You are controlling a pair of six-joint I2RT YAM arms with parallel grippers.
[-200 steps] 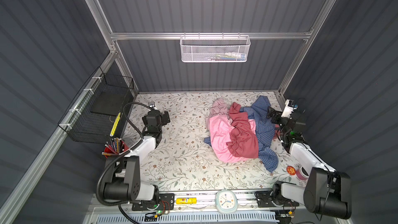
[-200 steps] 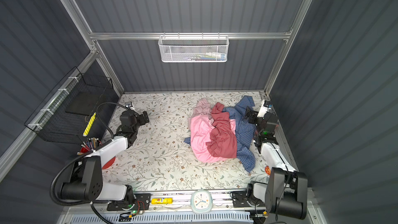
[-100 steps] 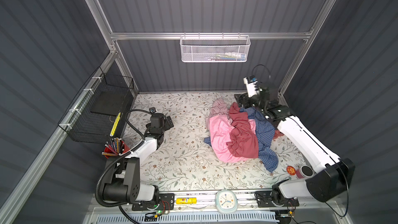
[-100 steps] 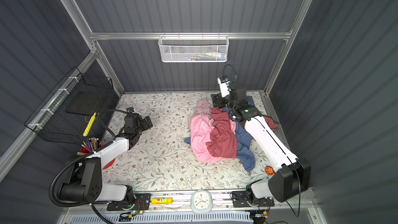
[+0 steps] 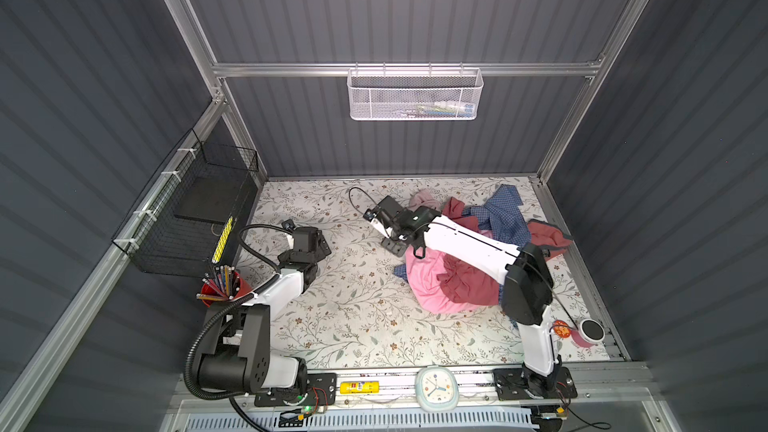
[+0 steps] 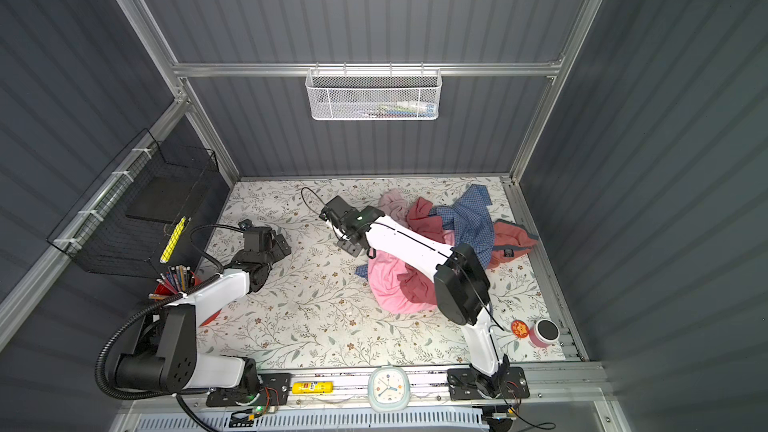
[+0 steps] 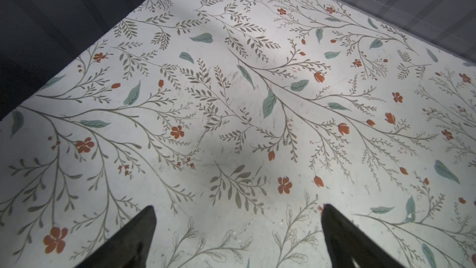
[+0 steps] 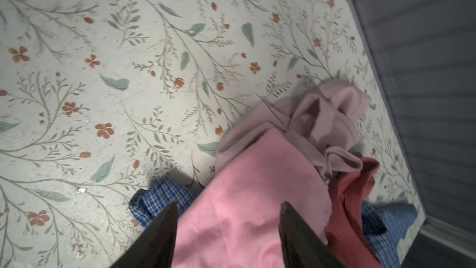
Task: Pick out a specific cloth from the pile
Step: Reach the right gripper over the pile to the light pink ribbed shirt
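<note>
Right jaws newly over bright-pink cloth (image 8: 244,202)

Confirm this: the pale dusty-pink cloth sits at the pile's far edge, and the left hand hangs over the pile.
Wrong hand: the right hand hangs over the pile, as the right wrist view shows; the left hand is over bare table. The cloth is placed as stated.

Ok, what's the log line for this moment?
phase: approach | right hand: open, over bright pink cloth at edge of pile | pale pink cloth: untouched, pile's far side | left hand: open, over bare table
</note>
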